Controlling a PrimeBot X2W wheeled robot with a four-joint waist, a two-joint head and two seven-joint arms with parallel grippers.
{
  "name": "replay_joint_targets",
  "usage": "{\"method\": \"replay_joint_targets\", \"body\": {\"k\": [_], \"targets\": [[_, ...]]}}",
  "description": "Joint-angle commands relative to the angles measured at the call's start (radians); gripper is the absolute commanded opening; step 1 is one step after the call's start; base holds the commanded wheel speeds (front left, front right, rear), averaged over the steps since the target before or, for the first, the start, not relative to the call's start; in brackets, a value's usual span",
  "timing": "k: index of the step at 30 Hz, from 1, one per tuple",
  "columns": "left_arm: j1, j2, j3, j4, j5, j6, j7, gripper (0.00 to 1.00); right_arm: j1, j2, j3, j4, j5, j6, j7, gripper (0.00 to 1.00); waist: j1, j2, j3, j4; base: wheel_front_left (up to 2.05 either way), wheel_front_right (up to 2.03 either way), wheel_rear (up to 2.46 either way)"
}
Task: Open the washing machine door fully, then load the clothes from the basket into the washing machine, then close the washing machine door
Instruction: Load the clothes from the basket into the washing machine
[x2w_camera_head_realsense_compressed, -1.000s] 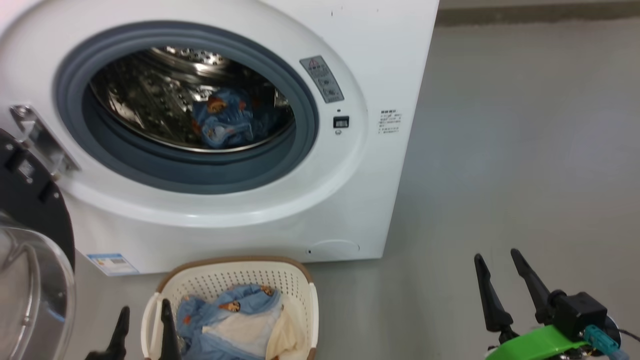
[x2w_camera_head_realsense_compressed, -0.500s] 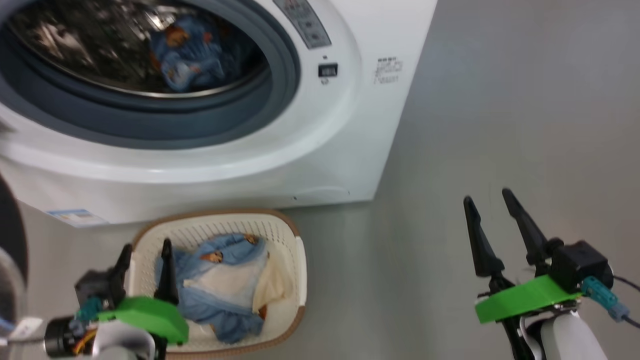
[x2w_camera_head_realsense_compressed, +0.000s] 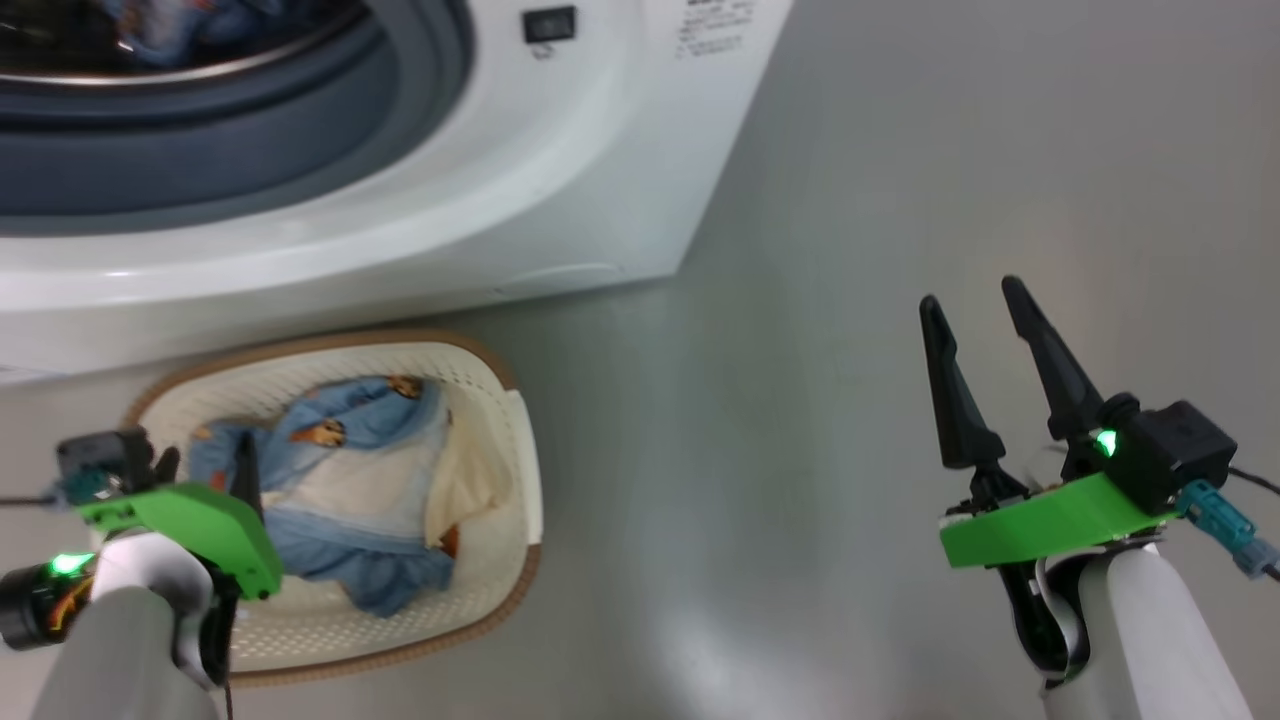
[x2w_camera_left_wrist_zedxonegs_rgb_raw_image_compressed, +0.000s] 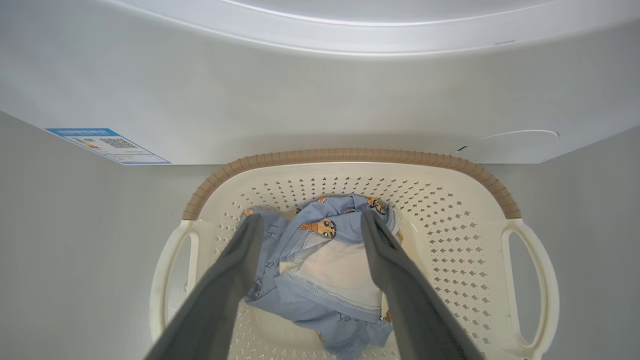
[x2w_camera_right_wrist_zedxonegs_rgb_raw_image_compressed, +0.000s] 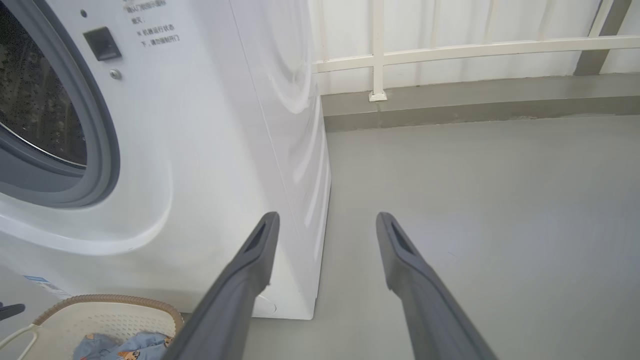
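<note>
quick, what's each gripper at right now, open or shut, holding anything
left gripper: open, empty, over the clothes in the basket
right gripper: open, empty, above the floor

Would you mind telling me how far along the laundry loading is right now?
Done: the washing machine opening is uncovered, with a blue garment in the drum. In hand: the open left claw is poised over the clothes in the basket, gripping nothing. The right claw is open. Left: load those clothes, then close the door.
</note>
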Motion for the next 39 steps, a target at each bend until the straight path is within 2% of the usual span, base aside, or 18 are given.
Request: {"method": "replay_joint_targets", "body": {"k": [1,11,17,28,39], "targets": [[-0.031,0.041,0.04,0.025,-0.015,-0.011,0.02,1.0,-0.012,0.002,0.03,-0.029,0.01,0.002,-0.005,1.0,0.0,-0.0001,0.094,-0.076,0.0,0.0,0.0],[-0.192,0.099,0.073,0.281,-0.081,-0.07,0.084,1.0,-0.061,0.002,0.05,-0.05,0.04,0.002,-0.005,1.0,0.0,-0.0001,0.237,-0.146,0.0,0.0,0.0],[-0.264,0.126,0.095,0.386,-0.118,-0.089,0.087,1.0,-0.078,0.002,0.059,-0.061,0.051,0.002,-0.005,1.0,0.0,-0.0001,0.303,-0.171,0.0,0.0,0.0],[-0.365,0.137,0.101,0.491,-0.151,-0.105,0.082,1.0,-0.094,0.002,0.052,-0.076,0.037,0.002,-0.005,1.0,0.0,-0.0001,0.378,-0.173,0.0,0.0,0.0],[-0.426,0.151,0.095,0.533,-0.167,-0.111,0.072,1.0,-0.106,0.002,0.049,-0.094,0.023,0.002,-0.005,1.0,0.0,-0.0001,0.44,-0.168,0.0,0.0,0.0]]}}
